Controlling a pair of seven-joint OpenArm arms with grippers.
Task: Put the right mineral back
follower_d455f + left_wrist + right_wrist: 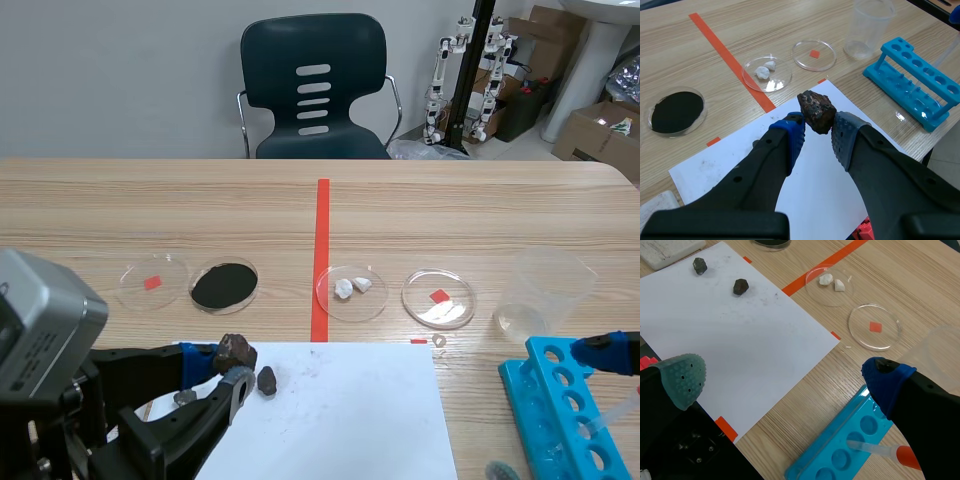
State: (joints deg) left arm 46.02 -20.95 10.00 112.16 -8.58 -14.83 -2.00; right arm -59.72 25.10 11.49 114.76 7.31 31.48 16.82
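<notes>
My left gripper (815,132) is shut on a dark brown, rusty-looking mineral (816,110), held well above the white paper (740,160). In the scene view that mineral (237,350) hangs over the paper's far left corner in the left gripper (230,368). Two smaller dark minerals (740,286) (700,265) lie on the paper. One of them (267,379) lies just right of the gripper. A petri dish (351,292) right of the tape line holds two white minerals. My right gripper (785,380) stands open over the paper's edge and the blue rack, holding nothing.
A dish of black powder (223,286) and a bare dish with a red mark (152,282) sit left of the tape line. Another red-marked dish (437,298), a clear plastic beaker (545,290) and a blue tube rack (570,410) with a pipette stand at the right.
</notes>
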